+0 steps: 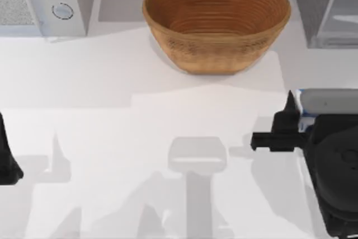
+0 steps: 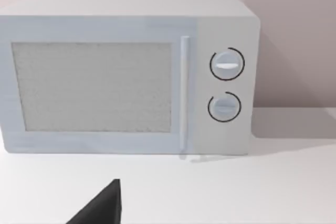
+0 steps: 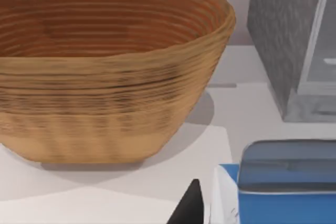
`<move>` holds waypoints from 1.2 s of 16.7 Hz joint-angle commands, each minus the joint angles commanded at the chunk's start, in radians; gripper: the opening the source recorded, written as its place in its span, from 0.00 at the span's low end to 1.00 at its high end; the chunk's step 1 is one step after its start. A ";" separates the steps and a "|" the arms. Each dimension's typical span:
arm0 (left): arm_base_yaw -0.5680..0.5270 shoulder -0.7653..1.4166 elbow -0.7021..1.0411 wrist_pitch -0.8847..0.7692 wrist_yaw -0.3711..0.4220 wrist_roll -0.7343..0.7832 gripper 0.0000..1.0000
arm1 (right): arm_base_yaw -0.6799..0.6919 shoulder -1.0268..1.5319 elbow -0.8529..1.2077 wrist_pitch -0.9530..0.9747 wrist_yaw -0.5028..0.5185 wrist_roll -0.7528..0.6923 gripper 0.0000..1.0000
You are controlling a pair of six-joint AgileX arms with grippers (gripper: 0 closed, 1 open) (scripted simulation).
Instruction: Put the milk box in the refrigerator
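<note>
Partly hidden, the milk box (image 1: 306,117) sits behind the right hand (image 1: 279,130).

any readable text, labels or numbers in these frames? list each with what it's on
None readable.
Milk box: blue top and a white side show beside the right gripper; faint marks on the white side, too blurred to read.
Microwave: two round dials, no legible markings or numbers.
Wicker basket and refrigerator: no lettering visible.
Left gripper: parked at the table's left edge, no markings.
</note>
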 joint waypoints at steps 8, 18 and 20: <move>0.000 0.000 0.000 0.000 0.000 0.000 1.00 | -0.050 -0.063 -0.022 -0.024 -0.046 -0.011 0.00; 0.000 0.000 0.000 0.000 0.000 0.000 1.00 | -0.505 -0.733 -0.207 -0.278 -0.527 -0.158 0.00; 0.000 0.000 0.000 0.000 0.000 0.000 1.00 | -0.617 -0.882 -0.252 -0.341 -0.640 -0.192 0.00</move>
